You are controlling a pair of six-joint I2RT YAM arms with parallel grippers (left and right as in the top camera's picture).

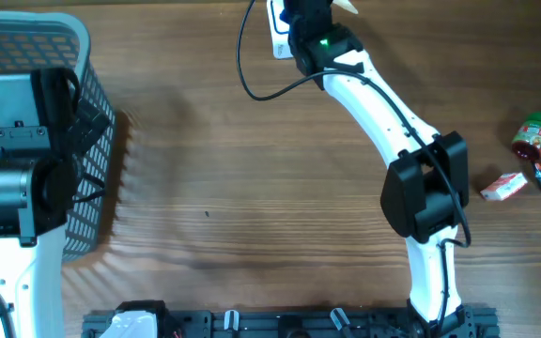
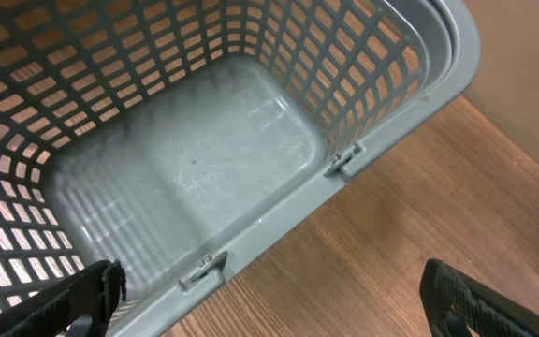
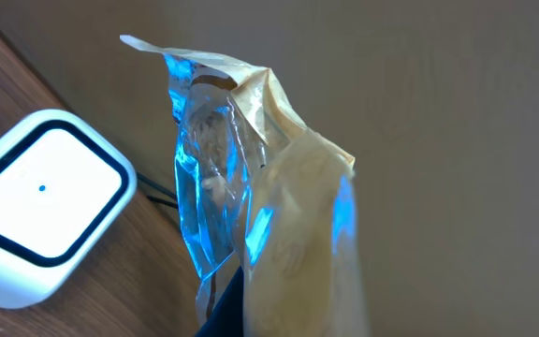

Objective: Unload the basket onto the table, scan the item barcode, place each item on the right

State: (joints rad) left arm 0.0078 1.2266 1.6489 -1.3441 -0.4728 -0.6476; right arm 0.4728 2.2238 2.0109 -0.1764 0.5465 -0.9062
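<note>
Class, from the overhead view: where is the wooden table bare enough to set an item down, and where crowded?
Free: the wide middle of the wooden table, between the grey plastic mesh basket and the white right arm; also between that arm and the green-lidded red jar. Crowded: around that jar and the small red-and-white box.

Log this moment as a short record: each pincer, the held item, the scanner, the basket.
left pincer: open, above the basket
right pincer: shut on the packet
packet: blue and yellow film, raised beside the scanner
scanner: white, black-ringed face
basket: grey, nothing seen inside
lying apart, overhead right: jar, small box
</note>
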